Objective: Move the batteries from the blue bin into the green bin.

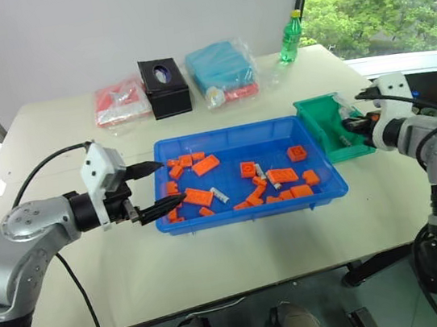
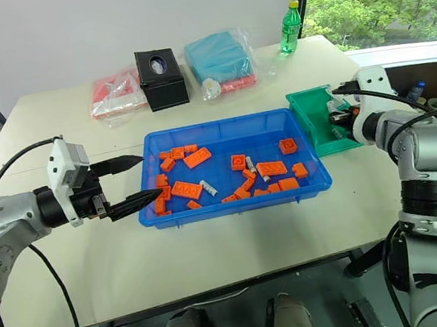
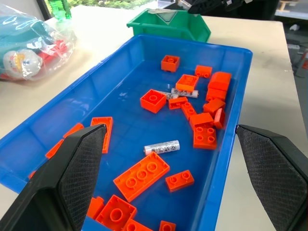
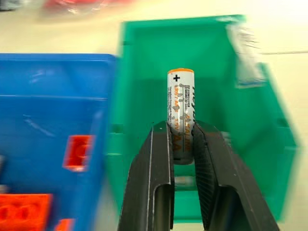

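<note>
The blue bin (image 1: pixel 230 132) lies in the middle of the table, holding several orange blocks (image 1: pixel 199 196) and a few silvery batteries (image 1: pixel 220 195) (image 3: pixel 162 147). My left gripper (image 1: pixel 169 185) hangs open at the bin's left end, one finger over the rim and nothing between its fingers. The green bin (image 1: pixel 322 116) stands against the blue bin's right end. My right gripper (image 4: pixel 180 129) hovers over the green bin's inside, shut on one upright battery (image 4: pixel 180 96) with an orange-ringed top. In the left eye view the right gripper (image 1: pixel 353 122) sits at the green bin's right side.
Along the table's far side stand a black tissue box (image 1: pixel 164 86), a red plastic package (image 1: pixel 120 102), a teal plastic-wrapped package (image 1: pixel 219 66) and a green bottle (image 1: pixel 290 37). The table's front edge runs well below the blue bin.
</note>
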{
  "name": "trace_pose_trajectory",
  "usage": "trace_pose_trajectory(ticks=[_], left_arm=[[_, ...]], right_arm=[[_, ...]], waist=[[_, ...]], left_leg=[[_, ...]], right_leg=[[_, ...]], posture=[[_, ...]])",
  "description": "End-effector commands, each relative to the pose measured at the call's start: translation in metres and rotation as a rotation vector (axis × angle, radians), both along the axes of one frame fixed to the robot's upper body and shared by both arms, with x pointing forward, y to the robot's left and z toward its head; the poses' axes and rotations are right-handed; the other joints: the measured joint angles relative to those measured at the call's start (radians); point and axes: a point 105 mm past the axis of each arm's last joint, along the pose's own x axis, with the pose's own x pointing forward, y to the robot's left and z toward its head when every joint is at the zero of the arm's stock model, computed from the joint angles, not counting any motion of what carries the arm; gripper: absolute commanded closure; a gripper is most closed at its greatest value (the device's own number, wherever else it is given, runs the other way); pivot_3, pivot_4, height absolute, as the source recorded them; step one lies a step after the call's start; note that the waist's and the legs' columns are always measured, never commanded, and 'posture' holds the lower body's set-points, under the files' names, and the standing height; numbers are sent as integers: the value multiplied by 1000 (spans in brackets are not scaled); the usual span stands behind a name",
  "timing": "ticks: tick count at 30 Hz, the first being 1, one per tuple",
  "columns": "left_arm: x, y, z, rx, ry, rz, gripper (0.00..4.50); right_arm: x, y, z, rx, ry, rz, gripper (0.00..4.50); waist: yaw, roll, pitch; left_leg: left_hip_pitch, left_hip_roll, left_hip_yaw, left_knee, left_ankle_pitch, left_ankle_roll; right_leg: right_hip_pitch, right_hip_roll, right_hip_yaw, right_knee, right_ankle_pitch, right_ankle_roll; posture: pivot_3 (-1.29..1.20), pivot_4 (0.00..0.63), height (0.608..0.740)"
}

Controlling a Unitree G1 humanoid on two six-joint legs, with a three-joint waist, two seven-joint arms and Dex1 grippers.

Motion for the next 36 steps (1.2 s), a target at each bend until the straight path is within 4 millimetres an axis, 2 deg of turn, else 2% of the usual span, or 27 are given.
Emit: trace_pose_trajectory(ticks=[1,3,4,6,9,10,11,14,18,24,31,36], left_arm=[[-1,-3,8,-1,-39,-13,0],[-2,-3,8,-1,-39,-12,0],[-3,-3,8,0,-39,-11,0],[-4,-3,8,1,-38,-8,0],[-6,-1,8,5,-37,2,0],[-6,0,8,6,-37,6,0],[-6,1,8,6,-37,9,0],[-7,2,7,9,-36,16,0],[-8,2,8,11,-38,20,0],[-10,5,11,20,-47,34,0],[-12,8,12,24,-54,53,0],[-12,7,13,22,-57,57,0]], right_arm=[[4,-3,5,-30,-39,14,2559],[7,3,8,-50,-62,56,1539],[9,14,16,-59,-94,127,1009],[9,31,26,-70,-133,231,1009],[-1,90,42,-82,-149,504,1009],[-7,111,42,-59,-125,593,1009],[-11,123,41,-43,-105,644,1009],[-21,170,26,61,2,746,1009],[-30,209,-2,84,114,816,1009],[-28,241,-36,45,179,855,1009],[-28,244,-61,-59,213,906,1009],[-25,246,-70,-94,215,927,1009]], waist=[[0,-2,-1],[-1,-1,-1],[-1,-1,-1],[-1,-1,-1],[-1,-1,-1],[-3,-1,-1],[-3,-2,-1],[-3,-5,-2],[2,-4,-1],[4,-4,-1],[-1,-4,-1],[-2,-4,-1]], left_leg=[[0,0,0,0,0,0],[0,0,0,0,0,0],[0,0,0,0,0,0],[0,0,0,0,0,0],[1,0,0,0,0,0],[1,0,-1,0,-1,2],[2,0,-1,0,-2,4],[6,0,-4,0,-4,7],[5,1,-5,1,-6,9],[2,0,-1,0,-5,8],[1,-1,-1,0,-3,5],[3,-1,-1,0,-3,5]], right_leg=[[0,0,0,0,0,0],[0,0,1,0,0,0],[0,0,1,0,0,0],[-1,0,1,0,0,0],[-1,0,1,0,0,1],[-2,0,1,0,0,0],[-2,0,2,0,0,0],[0,0,1,1,0,0],[-2,0,1,2,-2,-4],[-2,0,2,3,-1,-6],[-2,-1,2,4,0,-3],[-2,-1,2,4,1,-3]], posture=[[0,150,608],[0,150,608],[0,150,608],[0,150,608],[0,150,608],[0,150,608],[0,150,608],[0,150,608],[0,150,608],[0,150,608],[0,150,608],[0,150,608]])
